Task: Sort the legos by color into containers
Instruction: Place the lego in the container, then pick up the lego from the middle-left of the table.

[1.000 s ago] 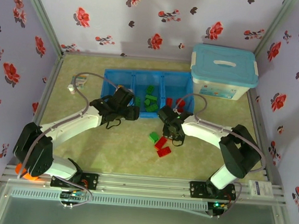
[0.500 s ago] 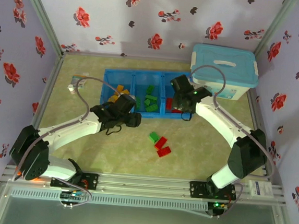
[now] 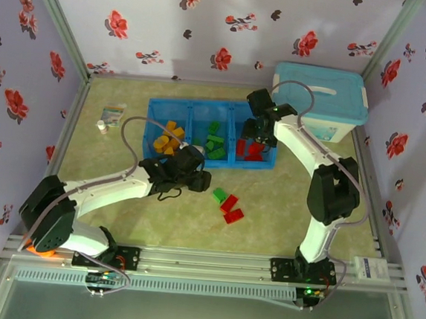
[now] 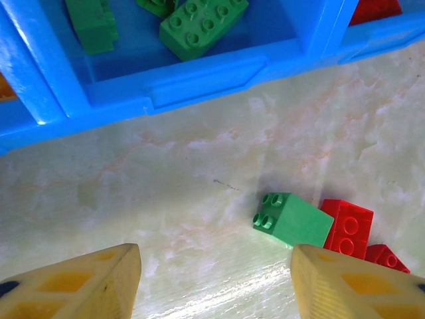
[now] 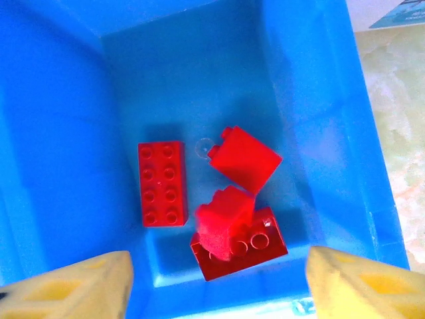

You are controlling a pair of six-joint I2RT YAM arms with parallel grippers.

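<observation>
Floral-walled cell, beige table (image 3: 126, 133). Blue tray (image 3: 191, 107) toward table's far edge; red legos (image 5: 161, 183) in right-end compartment under right gripper (image 5: 219, 282), fingers spread, empty. Left gripper (image 4: 214, 279), fingers parted, empty, over table beside tray's near wall. Loose green brick (image 4: 292, 218) against red brick (image 4: 346, 226) ahead. Judged step: green pick. Next: advance, straddle green alone, close.

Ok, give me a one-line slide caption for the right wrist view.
Right gripper open over a blue tray compartment holding red legos.
</observation>
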